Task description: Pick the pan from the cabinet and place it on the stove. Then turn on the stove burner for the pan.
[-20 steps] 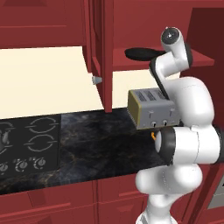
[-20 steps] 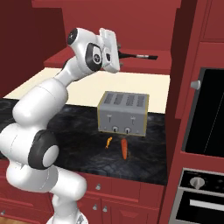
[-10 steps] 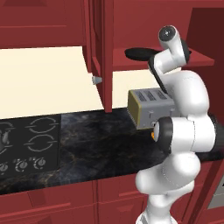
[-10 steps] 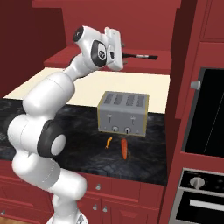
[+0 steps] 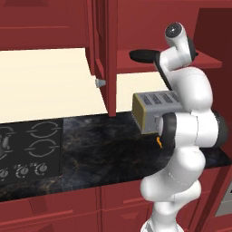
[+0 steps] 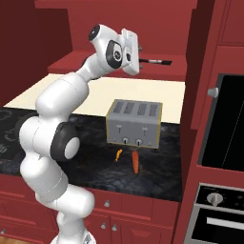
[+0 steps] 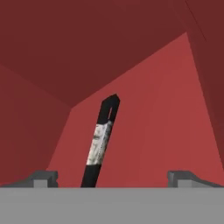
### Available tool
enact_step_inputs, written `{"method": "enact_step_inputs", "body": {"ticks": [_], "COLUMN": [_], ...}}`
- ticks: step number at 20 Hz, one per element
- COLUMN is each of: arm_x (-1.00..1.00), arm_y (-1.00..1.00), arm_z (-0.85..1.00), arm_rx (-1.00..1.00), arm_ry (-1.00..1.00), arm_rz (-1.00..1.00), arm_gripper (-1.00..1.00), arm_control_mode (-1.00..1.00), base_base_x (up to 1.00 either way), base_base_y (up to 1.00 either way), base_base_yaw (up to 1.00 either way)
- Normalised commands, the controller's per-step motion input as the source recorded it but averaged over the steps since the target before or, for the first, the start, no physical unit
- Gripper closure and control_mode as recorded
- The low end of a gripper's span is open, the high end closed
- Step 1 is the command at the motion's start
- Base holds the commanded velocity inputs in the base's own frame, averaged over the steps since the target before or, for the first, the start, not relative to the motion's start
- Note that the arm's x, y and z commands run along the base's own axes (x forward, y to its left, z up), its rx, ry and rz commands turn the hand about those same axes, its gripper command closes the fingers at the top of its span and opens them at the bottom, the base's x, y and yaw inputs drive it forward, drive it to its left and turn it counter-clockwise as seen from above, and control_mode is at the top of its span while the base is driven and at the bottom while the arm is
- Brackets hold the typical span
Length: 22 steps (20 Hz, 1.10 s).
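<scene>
Left base view shows the cabinet (image 5: 106,50) at twelve o'clock, its door standing open edge-on with the round knob toward the stove (image 5: 29,149) at eight o'clock. The dark marbled surface (image 5: 104,154) runs between them, bare from the stove to the toaster (image 5: 152,111), which sits at three o'clock directly under the red shelf (image 5: 136,61). The pan (image 5: 144,55) lies on that shelf, its black bowl just at nine o'clock of the arm's wrist. Right base view has a carrot (image 6: 135,162) lying in front of the toaster. Hand view has the gripper (image 7: 113,177) spread wide and empty, the pan's handle lying between its fingertips (image 7: 43,178), touching neither.
</scene>
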Motion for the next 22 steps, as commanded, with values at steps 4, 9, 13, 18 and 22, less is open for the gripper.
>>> {"method": "enact_step_inputs", "body": {"ticks": [4, 9, 13, 18, 22], "arm_x": [0.13, 0.14, 0.18, 0.26, 0.30], "arm_y": [-0.23, -0.31, -0.20, -0.04, -0.01], "arm_z": [-0.09, -0.15, -0.21, -0.20, -0.20], "arm_rx": [0.00, 0.00, 0.00, 0.00, 0.00], "arm_ry": [0.06, 0.03, 0.00, 0.01, 0.01], "arm_rz": [-0.07, -0.05, 0.00, 0.00, 0.00], "arm_gripper": [-1.00, -1.00, -1.00, -1.00, -1.00], "arm_control_mode": [-1.00, -1.00, -1.00, -1.00, -1.00], "base_base_x": [0.00, 0.00, 0.00, 0.00, 0.00], "base_base_y": [0.00, 0.00, 0.00, 0.00, 0.00], "base_base_yaw": [0.00, 0.00, 0.00, 0.00, 0.00]}}
